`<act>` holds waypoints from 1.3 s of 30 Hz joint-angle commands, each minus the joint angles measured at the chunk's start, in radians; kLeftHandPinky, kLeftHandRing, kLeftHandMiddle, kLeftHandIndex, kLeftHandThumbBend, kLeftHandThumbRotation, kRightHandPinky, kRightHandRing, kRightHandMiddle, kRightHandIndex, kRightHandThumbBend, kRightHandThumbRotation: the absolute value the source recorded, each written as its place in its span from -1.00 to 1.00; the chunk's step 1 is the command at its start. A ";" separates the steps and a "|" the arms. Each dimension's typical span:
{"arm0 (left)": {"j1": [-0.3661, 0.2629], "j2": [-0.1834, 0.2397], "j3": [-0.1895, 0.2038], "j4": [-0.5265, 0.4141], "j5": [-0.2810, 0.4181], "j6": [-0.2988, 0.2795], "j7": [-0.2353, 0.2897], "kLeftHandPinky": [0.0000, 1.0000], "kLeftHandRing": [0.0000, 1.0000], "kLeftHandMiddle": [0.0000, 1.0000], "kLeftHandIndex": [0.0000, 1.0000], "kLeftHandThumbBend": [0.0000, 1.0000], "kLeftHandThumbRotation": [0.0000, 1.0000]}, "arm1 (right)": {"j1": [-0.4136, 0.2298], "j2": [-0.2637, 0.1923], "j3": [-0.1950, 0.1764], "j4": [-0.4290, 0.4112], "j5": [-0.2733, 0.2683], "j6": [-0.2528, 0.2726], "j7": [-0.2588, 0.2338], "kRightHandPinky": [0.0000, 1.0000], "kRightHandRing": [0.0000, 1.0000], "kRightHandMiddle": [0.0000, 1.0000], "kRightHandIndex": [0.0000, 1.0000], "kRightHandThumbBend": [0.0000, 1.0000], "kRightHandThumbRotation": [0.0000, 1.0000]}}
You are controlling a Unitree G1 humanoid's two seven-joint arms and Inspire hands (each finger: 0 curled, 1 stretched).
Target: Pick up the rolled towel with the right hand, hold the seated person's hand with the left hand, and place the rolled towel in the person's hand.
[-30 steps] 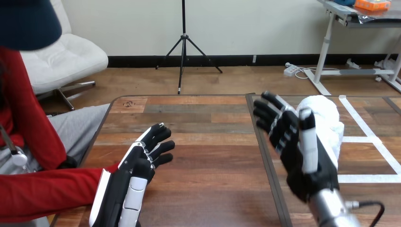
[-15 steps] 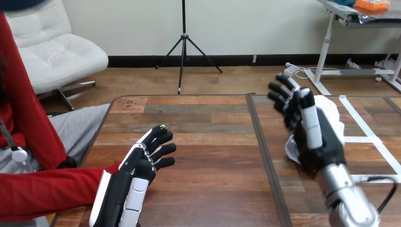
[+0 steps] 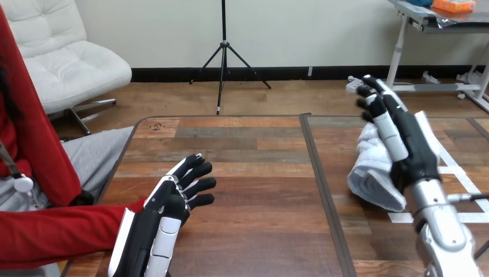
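The white rolled towel [image 3: 373, 168] lies on the right part of the table, its rolled end facing me. My right hand [image 3: 407, 141] stands raised over it with straight fingers pointing away, partly covering its right side; whether it touches the towel I cannot tell. My left hand [image 3: 173, 199] is held raised over the table's left front, fingers loosely spread and holding nothing. The person's red-sleeved forearm [image 3: 52, 234] lies along the table's left edge, beside and behind my left forearm; the person's hand is hidden there.
White tape lines [image 3: 461, 173] mark the table's right side. A dark seam [image 3: 323, 190] runs front to back between the two tabletops. A white chair [image 3: 69, 63] stands beyond the table's left corner.
My right hand has swung rightward and farther away, from the towel's left side to above its right side, uncovering most of the towel. The left hand has barely moved.
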 commanded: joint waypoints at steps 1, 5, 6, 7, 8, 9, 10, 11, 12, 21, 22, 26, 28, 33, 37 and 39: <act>-0.025 -0.042 0.002 -0.060 -0.010 -0.004 -0.004 0.45 0.57 0.65 0.67 0.41 0.91 | -0.166 -0.055 0.006 0.119 -0.070 -0.065 -0.064 0.81 0.89 0.88 0.90 1.00 0.70; -0.027 -0.039 0.002 -0.058 -0.012 -0.005 -0.008 0.45 0.57 0.65 0.67 0.40 0.92 | -0.205 -0.067 0.008 0.170 -0.093 -0.054 -0.086 0.80 0.91 0.92 0.94 1.00 0.66; -0.029 -0.038 0.002 -0.057 -0.014 -0.004 -0.010 0.45 0.57 0.65 0.67 0.40 0.92 | -0.221 -0.071 0.007 0.190 -0.097 -0.046 -0.091 0.80 0.91 0.93 0.95 1.00 0.66; -0.030 -0.038 0.002 -0.056 -0.016 -0.004 -0.012 0.45 0.57 0.65 0.67 0.40 0.92 | -0.232 -0.073 0.007 0.204 -0.099 -0.042 -0.094 0.80 0.92 0.94 0.96 1.00 0.65; -0.030 -0.037 0.002 -0.056 -0.017 -0.003 -0.013 0.45 0.57 0.65 0.67 0.40 0.92 | -0.240 -0.075 0.007 0.215 -0.101 -0.041 -0.097 0.80 0.92 0.95 0.96 1.00 0.63; -0.030 -0.037 0.002 -0.056 -0.020 0.000 -0.014 0.45 0.57 0.65 0.67 0.40 0.92 | -0.257 -0.079 0.007 0.235 -0.105 -0.031 -0.103 0.80 0.93 0.96 0.97 1.00 0.62; -0.030 -0.037 0.002 -0.057 -0.022 0.002 -0.015 0.45 0.57 0.65 0.67 0.40 0.92 | -0.267 -0.082 0.008 0.248 -0.108 -0.027 -0.108 0.81 0.93 0.97 0.98 1.00 0.61; -0.030 -0.037 0.001 -0.058 -0.023 0.003 -0.016 0.45 0.57 0.64 0.67 0.40 0.92 | -0.275 -0.084 0.009 0.259 -0.111 -0.025 -0.111 0.81 0.94 0.97 0.98 1.00 0.60; -0.031 -0.037 0.001 -0.056 -0.026 0.003 -0.018 0.45 0.56 0.64 0.67 0.40 0.92 | -0.291 -0.087 0.008 0.278 -0.111 -0.017 -0.112 0.82 0.94 0.98 0.98 1.00 0.59; -0.038 -0.042 0.004 -0.049 -0.031 0.001 -0.025 0.42 0.52 0.61 0.66 0.40 0.88 | -0.387 -0.102 -0.004 0.403 -0.096 0.026 -0.106 0.92 0.99 1.00 1.00 1.00 0.42; -0.039 -0.043 0.004 -0.048 -0.033 0.002 -0.026 0.41 0.52 0.60 0.65 0.39 0.87 | -0.395 -0.105 -0.001 0.414 -0.100 0.032 -0.109 0.93 0.99 1.00 1.00 1.00 0.41; -0.043 -0.041 0.005 -0.046 -0.037 0.000 -0.030 0.41 0.51 0.60 0.65 0.37 0.85 | -0.432 -0.120 0.021 0.460 -0.133 0.072 -0.137 0.92 1.00 1.00 1.00 1.00 0.38; -0.044 -0.041 0.006 -0.046 -0.036 0.001 -0.030 0.41 0.52 0.60 0.64 0.37 0.85 | -0.443 -0.122 0.028 0.477 -0.143 0.085 -0.146 0.89 1.00 1.00 1.00 1.00 0.39; -0.046 -0.039 0.012 -0.046 -0.035 0.006 -0.030 0.40 0.52 0.60 0.63 0.38 0.84 | -0.475 -0.125 0.038 0.520 -0.164 0.133 -0.163 0.79 0.97 1.00 1.00 1.00 0.39; -0.051 -0.037 0.016 -0.040 -0.036 0.002 -0.032 0.39 0.52 0.59 0.62 0.38 0.84 | -0.499 -0.122 0.036 0.555 -0.164 0.169 -0.163 0.71 0.94 1.00 1.00 1.00 0.34; -0.053 -0.037 0.018 -0.038 -0.036 0.000 -0.032 0.39 0.51 0.59 0.62 0.39 0.84 | -0.511 -0.120 0.037 0.571 -0.164 0.190 -0.165 0.69 0.94 1.00 1.00 1.00 0.28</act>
